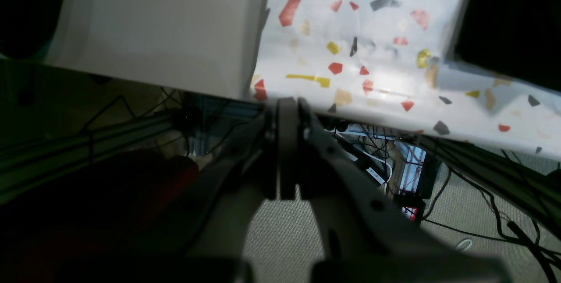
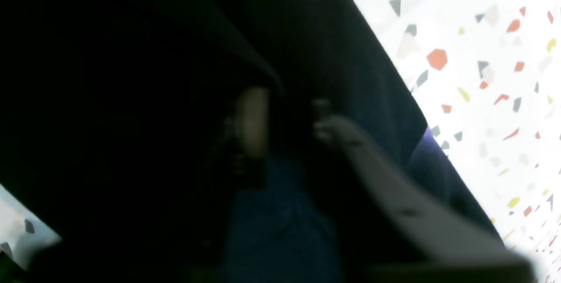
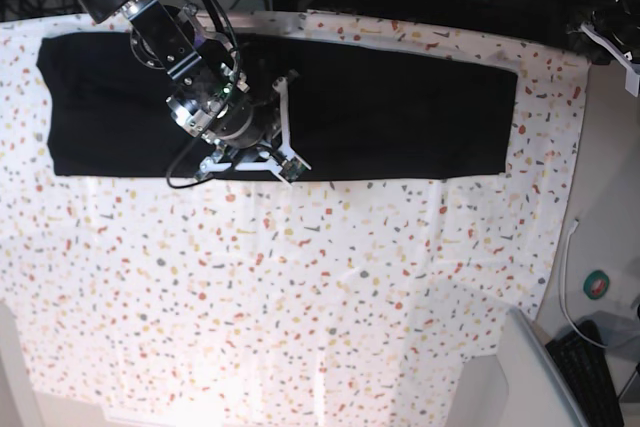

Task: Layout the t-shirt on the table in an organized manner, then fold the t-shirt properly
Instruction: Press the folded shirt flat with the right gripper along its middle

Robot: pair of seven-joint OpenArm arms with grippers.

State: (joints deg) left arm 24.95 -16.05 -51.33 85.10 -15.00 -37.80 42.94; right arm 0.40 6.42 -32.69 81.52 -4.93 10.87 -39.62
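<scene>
The black t-shirt (image 3: 380,117) lies as a long flat band across the far part of the speckled white table (image 3: 300,297). My right gripper (image 3: 283,152) is low over the shirt's near edge, left of its middle. In the right wrist view the right gripper (image 2: 287,116) is closing, its fingers (image 2: 253,121) nearly together with dark shirt fabric (image 2: 350,55) under and between them, and the table cover (image 2: 491,77) lies to the right. In the left wrist view my left gripper (image 1: 287,112) is shut and empty, off the table's edge (image 1: 394,107), with a black patch (image 1: 513,20) at the upper right.
A grey box (image 3: 525,377), a keyboard (image 3: 592,372) and a tape roll (image 3: 598,284) lie off the table's near right. Cables and an aluminium frame (image 1: 394,160) run under the table edge. A pale panel (image 1: 153,24) stands left of the left gripper.
</scene>
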